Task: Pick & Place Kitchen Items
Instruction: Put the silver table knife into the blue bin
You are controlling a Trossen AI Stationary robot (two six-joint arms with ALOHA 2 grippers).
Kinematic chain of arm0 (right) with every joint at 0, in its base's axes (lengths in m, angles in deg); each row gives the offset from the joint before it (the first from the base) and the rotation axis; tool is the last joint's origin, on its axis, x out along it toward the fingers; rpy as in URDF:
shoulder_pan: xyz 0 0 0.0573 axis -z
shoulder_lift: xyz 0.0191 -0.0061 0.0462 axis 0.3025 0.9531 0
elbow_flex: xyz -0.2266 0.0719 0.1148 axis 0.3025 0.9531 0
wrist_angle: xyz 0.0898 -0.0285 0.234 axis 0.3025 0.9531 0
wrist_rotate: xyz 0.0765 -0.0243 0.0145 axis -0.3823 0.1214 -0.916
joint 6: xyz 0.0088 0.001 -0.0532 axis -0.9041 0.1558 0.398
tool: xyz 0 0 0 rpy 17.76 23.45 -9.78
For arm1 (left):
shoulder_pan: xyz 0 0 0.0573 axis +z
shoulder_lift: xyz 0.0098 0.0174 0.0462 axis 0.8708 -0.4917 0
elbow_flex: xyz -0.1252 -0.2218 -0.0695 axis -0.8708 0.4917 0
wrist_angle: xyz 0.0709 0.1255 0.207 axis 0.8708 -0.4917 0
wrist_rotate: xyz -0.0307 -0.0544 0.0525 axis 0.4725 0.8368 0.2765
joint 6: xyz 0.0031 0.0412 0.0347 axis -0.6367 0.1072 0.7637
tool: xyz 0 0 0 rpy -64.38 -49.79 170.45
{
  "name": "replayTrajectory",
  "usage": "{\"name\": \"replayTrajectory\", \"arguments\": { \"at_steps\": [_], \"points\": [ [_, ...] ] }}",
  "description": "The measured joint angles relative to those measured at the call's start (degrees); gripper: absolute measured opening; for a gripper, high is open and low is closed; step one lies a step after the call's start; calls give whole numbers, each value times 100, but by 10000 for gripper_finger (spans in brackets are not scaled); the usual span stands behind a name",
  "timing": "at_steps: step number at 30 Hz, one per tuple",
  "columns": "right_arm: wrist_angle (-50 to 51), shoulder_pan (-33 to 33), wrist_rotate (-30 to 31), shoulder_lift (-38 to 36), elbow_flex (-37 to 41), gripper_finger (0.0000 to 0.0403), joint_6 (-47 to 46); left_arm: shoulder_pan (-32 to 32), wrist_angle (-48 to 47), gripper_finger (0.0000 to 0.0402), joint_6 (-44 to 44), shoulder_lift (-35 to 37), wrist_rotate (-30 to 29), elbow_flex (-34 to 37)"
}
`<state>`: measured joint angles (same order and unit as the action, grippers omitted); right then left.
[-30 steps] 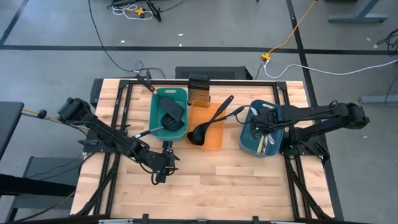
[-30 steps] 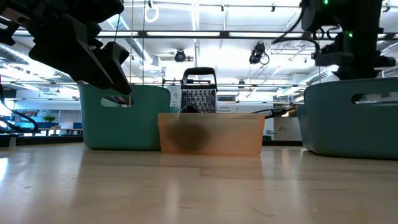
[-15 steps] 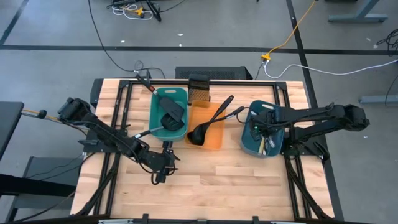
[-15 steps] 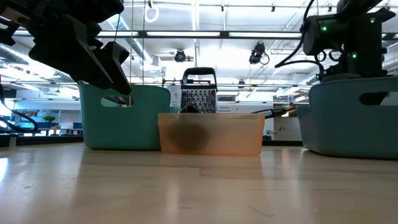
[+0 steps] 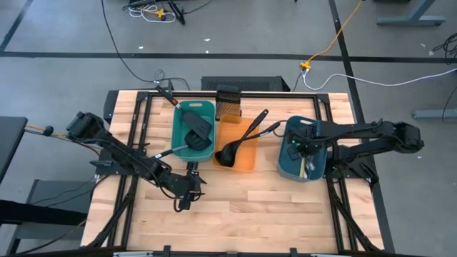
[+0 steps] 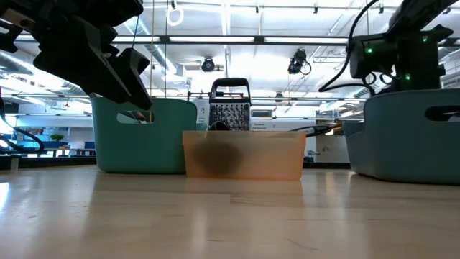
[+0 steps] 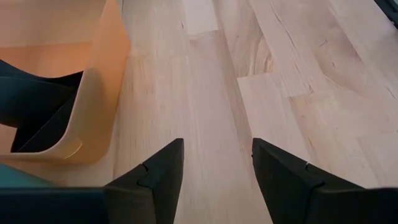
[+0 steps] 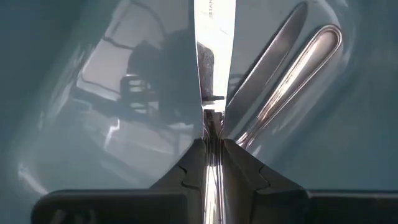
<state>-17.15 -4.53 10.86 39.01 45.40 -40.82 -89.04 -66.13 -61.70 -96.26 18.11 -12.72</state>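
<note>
From the table [image 5: 235, 207] centre I have the teal tray [image 5: 194, 130] at eleven o'clock with two spatulas [image 5: 198, 128], the orange tray [image 5: 238, 145] at twelve with ladles [image 5: 239, 139]. At three o'clock, in the blue tray [image 5: 300, 158], my right gripper [image 8: 210, 140] pinches a silvery cutlery piece [image 8: 214, 56]. The left gripper [image 7: 214, 163] hangs spread and empty at seven.

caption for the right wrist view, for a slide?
Right gripper inside the blue tray, fingers shut on a silvery cutlery piece; two more lie alongside.
</note>
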Motion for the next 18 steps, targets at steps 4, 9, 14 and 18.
{"name": "replayTrajectory", "arguments": {
  "at_steps": [4, 9, 14, 18],
  "points": [
    [-99, 120, -11, 3, 13, 41, 58, 0, -1, 195, 0, 1, 0, 0],
    [-175, 262, -16, 223, 13, 41, 189, 0, 2, 195, 87, 0, 0, 0],
    [-394, 341, -18, 606, 15, 41, 339, 2, 1, 195, 90, 0, 0, 0],
    [-478, 341, 31, 946, 15, 41, 410, 2, 1, 195, 91, 0, 0, 0]
  ]
}}
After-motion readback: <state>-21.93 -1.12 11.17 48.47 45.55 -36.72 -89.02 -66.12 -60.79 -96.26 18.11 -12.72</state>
